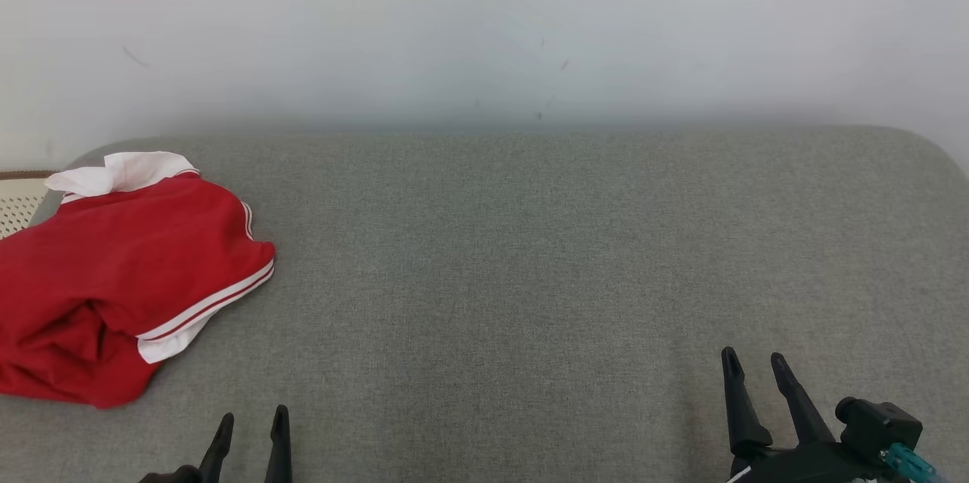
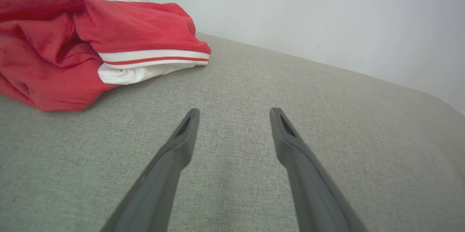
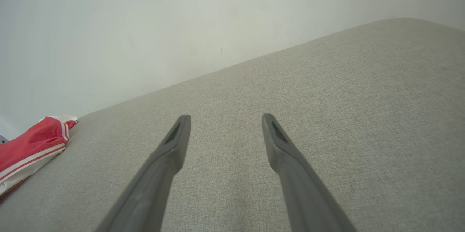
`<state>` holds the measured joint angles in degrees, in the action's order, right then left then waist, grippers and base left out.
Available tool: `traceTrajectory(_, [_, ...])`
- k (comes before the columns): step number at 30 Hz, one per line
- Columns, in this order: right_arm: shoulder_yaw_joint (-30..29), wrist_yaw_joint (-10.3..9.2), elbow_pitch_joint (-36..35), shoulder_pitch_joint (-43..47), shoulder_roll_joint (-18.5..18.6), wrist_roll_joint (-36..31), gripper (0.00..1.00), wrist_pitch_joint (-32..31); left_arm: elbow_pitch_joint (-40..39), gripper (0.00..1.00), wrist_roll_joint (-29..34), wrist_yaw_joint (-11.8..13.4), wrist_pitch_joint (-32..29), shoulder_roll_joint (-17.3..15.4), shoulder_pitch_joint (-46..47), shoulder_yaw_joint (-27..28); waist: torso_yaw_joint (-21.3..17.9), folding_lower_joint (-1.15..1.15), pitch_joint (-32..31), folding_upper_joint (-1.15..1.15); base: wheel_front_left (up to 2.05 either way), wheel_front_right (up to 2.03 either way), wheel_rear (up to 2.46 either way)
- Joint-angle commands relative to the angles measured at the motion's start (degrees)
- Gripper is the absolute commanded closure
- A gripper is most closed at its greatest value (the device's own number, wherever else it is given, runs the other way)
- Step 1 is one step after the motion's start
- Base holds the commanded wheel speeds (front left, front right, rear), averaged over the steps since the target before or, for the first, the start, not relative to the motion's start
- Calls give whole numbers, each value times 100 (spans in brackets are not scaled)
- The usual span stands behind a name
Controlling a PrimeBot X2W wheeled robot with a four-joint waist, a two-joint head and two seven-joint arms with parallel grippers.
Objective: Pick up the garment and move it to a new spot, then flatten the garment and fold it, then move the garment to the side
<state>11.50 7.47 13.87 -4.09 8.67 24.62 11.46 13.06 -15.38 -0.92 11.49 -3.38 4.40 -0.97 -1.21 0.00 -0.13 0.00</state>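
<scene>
In the head view, the garment [image 1: 113, 278] lies bunched at the far left of the grey cushion [image 1: 530, 256]. It is red, with a white collar [image 1: 121, 171] at its far end and a white-striped hem [image 1: 204, 309] on its near right side. Its left part runs out of frame. The left gripper [image 1: 254, 415] shows at the bottom edge, just right of the garment's near end and apart from it, fingers spread and empty. The right gripper [image 1: 753, 354] sits at the lower right, well apart from the garment, fingers likewise parted with nothing between them. A pale wall [image 1: 484, 29] rises behind the cushion. In the left wrist view, the left gripper [image 2: 234, 110] hovers low over bare cushion [image 2: 327, 115], jaws wide and holding nothing. The garment [image 2: 54, 43] is heaped at the upper left, its striped hem facing the fingers, clear of both tips. In the right wrist view, the right gripper [image 3: 226, 115] stands released over bare cushion [image 3: 345, 97], and the garment [image 3: 29, 148] is at the left edge, far from the fingers.
</scene>
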Motion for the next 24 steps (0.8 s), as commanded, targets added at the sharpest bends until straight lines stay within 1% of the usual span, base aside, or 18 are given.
traceTrajectory(1, [-10, 3, -1, 21, 44, -183, 0, 62, -29, 0, 188, 2, 71, -43, -95, -34, -4, 0, -16, 0, 0, 0, 0])
traceTrajectory(5, [-66, 3, 55, 34, 21, -436, 0, 110, -34, 0, 412, -1, 115, -68, -99, -93, -24, 0, -46, 0, 0, 0, 0])
traceTrajectory(15, [-177, 4, 78, 119, -35, -959, 0, 215, 7, 0, 826, 102, 217, -75, -143, -120, -53, 0, -128, 0, 0, 0, 0])
traceTrajectory(24, [-316, 4, 92, 169, -80, -1464, 0, 307, 50, 0, 1191, 246, 309, -77, -214, -55, -80, 0, -150, 0, 0, 0, 0])
